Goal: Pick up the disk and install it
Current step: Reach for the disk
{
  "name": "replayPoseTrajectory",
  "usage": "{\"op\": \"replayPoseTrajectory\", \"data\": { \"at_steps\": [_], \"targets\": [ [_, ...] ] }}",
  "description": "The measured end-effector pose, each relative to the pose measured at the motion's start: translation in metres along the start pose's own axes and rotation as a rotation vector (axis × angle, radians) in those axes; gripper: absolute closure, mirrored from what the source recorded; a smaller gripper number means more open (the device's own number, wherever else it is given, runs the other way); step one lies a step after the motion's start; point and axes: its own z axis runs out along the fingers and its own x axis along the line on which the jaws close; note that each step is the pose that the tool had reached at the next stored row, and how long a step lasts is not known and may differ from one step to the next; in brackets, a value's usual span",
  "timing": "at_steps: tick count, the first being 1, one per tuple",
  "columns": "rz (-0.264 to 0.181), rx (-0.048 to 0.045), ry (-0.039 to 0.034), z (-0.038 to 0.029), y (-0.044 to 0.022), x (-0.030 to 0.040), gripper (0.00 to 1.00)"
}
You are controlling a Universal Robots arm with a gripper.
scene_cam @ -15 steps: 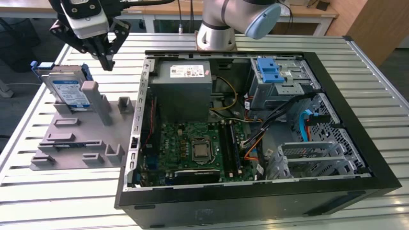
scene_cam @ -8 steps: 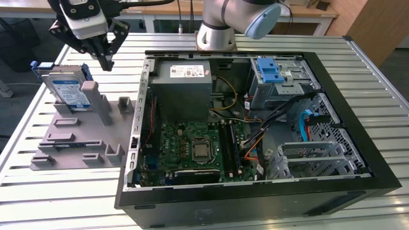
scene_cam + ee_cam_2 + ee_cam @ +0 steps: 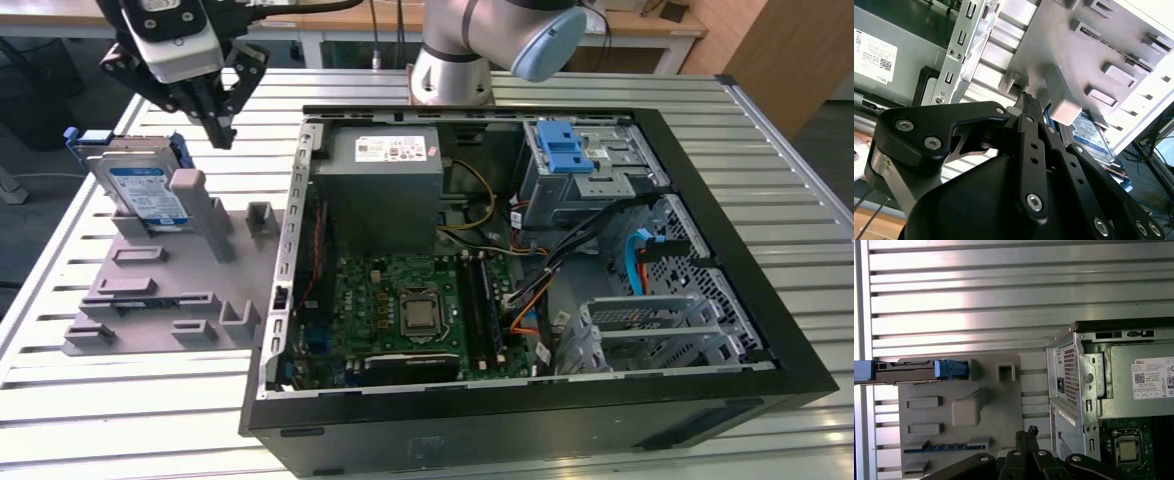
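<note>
The disk (image 3: 139,186) stands on edge in a slot of the grey holder plate (image 3: 147,292), at the exterior view's left of the open computer case (image 3: 534,260). Its white-and-blue label faces forward and a blue frame runs round its edges. My gripper (image 3: 220,128) hangs above the holder, a little to the exterior view's right of the disk and apart from it. The fingers are shut together with nothing between them. In the second wrist view the disk (image 3: 1093,136) lies past the fingertips (image 3: 1027,98). The first wrist view shows the disk (image 3: 909,371) edge-on, beyond my gripper (image 3: 1029,432).
The case holds a motherboard (image 3: 407,305), a grey power supply (image 3: 387,185), a blue latch (image 3: 566,150) on the drive bay and loose cables. The robot base (image 3: 454,60) stands behind the case. Several raised blocks (image 3: 187,200) stick up from the holder on the slatted metal table (image 3: 120,400).
</note>
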Motion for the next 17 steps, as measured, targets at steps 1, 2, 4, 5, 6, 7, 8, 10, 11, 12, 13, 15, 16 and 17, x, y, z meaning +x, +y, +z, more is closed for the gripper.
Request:
{"op": "replayPoseTrajectory", "data": {
  "at_steps": [1, 2, 4, 5, 6, 7, 8, 10, 11, 12, 13, 15, 16, 17],
  "targets": [
    [0.000, 0.0000, 0.0001, 0.0001, 0.0000, 0.0002, 0.89],
    [0.000, 0.0000, 0.0002, 0.0002, 0.0000, 0.0004, 0.89],
    [0.000, 0.0000, 0.0002, 0.0005, -0.0001, 0.0012, 0.89],
    [0.000, 0.0001, 0.0004, 0.0005, -0.0002, 0.0017, 0.89],
    [0.000, 0.0002, 0.0004, 0.0006, -0.0002, 0.0024, 0.89],
    [0.000, 0.0000, 0.0004, 0.0007, -0.0002, 0.0031, 0.89],
    [0.000, 0.0000, 0.0004, 0.0008, 0.0000, 0.0040, 0.89],
    [0.000, 0.0000, 0.0004, 0.0010, 0.0005, 0.0072, 0.89],
    [0.000, 0.0001, 0.0005, 0.0010, 0.0008, 0.0088, 0.89],
    [0.000, 0.0001, 0.0005, 0.0011, 0.0012, 0.0102, 0.89],
    [0.000, 0.0000, 0.0005, 0.0012, 0.0019, 0.0118, 0.89],
    [0.000, 0.0001, 0.0006, 0.0013, 0.0042, 0.0150, 0.89],
    [0.000, 0.0002, 0.0007, 0.0014, 0.0056, 0.0168, 0.89],
    [0.000, 0.0000, 0.0007, 0.0016, 0.0070, 0.0188, 0.89]
  ]
}}
